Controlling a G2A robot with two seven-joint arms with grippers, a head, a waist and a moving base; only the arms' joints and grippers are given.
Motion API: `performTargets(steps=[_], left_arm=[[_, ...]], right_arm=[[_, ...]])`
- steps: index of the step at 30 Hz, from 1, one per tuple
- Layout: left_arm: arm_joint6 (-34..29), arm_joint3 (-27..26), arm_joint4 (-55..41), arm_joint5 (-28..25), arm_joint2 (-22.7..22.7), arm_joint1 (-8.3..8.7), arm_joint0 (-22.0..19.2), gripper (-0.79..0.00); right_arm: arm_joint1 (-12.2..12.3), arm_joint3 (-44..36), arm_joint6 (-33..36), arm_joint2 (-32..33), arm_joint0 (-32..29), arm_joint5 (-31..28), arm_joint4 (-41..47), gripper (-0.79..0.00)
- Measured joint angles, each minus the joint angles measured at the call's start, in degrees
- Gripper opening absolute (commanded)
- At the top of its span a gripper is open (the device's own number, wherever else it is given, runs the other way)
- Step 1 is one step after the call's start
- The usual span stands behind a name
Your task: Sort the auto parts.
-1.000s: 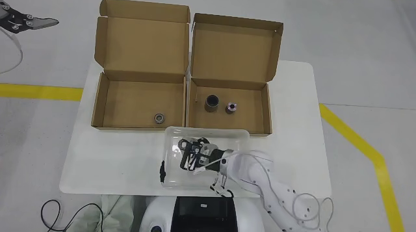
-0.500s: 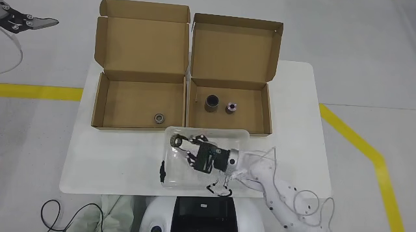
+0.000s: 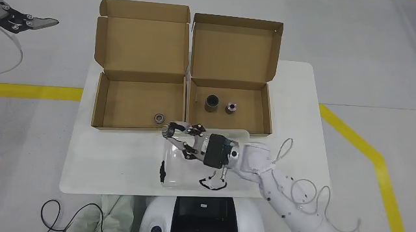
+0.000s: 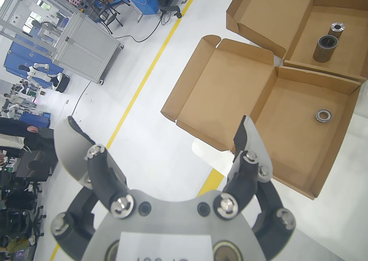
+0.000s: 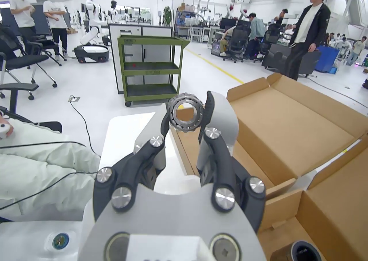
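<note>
**A:** So where is the part right now?

**B:** It's a tapered roller bearing (image 5: 185,116), clamped by its outer rim at the very tips of the right gripper's (image 5: 186,124) fingers. It hangs over the far left corner of the clear tray (image 3: 179,175), just short of the left cardboard box (image 3: 130,102).

**A:** Is that the right box for it?

**B:** I'd say so. A matching bearing (image 3: 158,118) already lies near that box's near wall. The right box (image 3: 250,116) holds a dark sleeve (image 3: 212,103) and a small bushing (image 3: 230,107).

**A:** What could spoil it?

**B:** The hold is shallow and the ring is round and ribbed. A jolt could twist it loose, and it might then land on the bench (image 3: 110,160) between tray and box and roll. Carried too low, it could also clip the box's near wall.

**A:** And the other arm?

**B:** The left gripper (image 4: 157,130) is raised off to the left, fingers spread wide with nothing between them.

**A:** Is anything unclear?

**B:** The right arm covers much of the tray, so I cannot tell what parts remain inside. There is also something dark at the tray's left edge that I cannot make out.
</note>
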Motion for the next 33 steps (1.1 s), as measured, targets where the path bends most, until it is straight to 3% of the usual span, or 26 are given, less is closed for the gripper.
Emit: performTargets(steps=[7, 33], left_arm=[[0.0, 0.0, 0.0, 0.0, 0.0, 0.0, 0.0, 0.0], [0.0, 0.0, 0.0, 0.0, 0.0, 0.0, 0.0, 0.0]], right_arm=[[-0.98, 0.2, -5.49, -1.55, 4.36, 1.18, 1.09, -0.785], [-2.8, -7.32, -1.68, -0.16, 14.6, 3.4, 5.41, -0.785]])
